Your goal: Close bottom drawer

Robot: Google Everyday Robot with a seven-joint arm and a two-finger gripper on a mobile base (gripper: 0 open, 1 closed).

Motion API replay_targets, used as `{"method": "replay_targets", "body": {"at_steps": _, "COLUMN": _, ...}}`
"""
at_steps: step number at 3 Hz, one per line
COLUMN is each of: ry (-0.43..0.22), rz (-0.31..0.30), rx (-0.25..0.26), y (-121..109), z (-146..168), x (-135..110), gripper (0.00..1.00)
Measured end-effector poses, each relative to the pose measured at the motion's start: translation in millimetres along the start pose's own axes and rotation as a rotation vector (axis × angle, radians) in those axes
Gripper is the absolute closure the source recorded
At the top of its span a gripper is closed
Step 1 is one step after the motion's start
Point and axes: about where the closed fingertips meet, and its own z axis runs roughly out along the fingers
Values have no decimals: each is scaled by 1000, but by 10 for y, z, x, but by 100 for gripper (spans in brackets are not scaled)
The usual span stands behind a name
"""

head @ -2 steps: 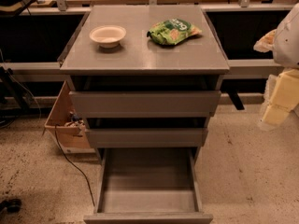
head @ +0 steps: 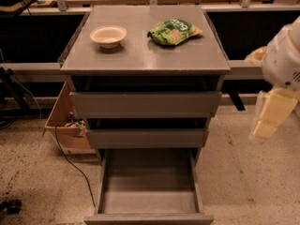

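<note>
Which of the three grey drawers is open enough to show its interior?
The bottom drawer, pulled far out with its box interior showing; the top drawer and middle drawer show only their fronts. The end effector hangs right of the cabinet.

We're getting a dim, warm-toned scene here: overhead light leaves a soft sheen on the cabinet top (head: 145,55), the gaps above the drawer fronts (head: 145,104) go nearly black, and the gripper (head: 272,116) at the right edge looks washed-out pale.

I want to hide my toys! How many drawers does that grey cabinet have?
3: top drawer, middle drawer under it, bottom drawer lowest and pulled open. The robot's hand hangs to their right.
</note>
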Motion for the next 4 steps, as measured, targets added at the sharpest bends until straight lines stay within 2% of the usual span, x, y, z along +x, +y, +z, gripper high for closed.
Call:
{"method": "replay_targets", "body": {"at_steps": 1, "ry": -63, "rz": -25, "rx": -45, "y": 135, "z": 685, "x": 18, "gripper": 0}}
{"method": "replay_targets", "body": {"at_steps": 2, "ry": -96, "rz": -40, "rx": -94, "y": 238, "z": 1262, "x": 8, "gripper": 0}}
{"method": "replay_targets", "body": {"at_steps": 4, "ry": -168, "rz": -62, "rx": -233, "y": 672, "z": 2371, "x": -154, "gripper": 0}}
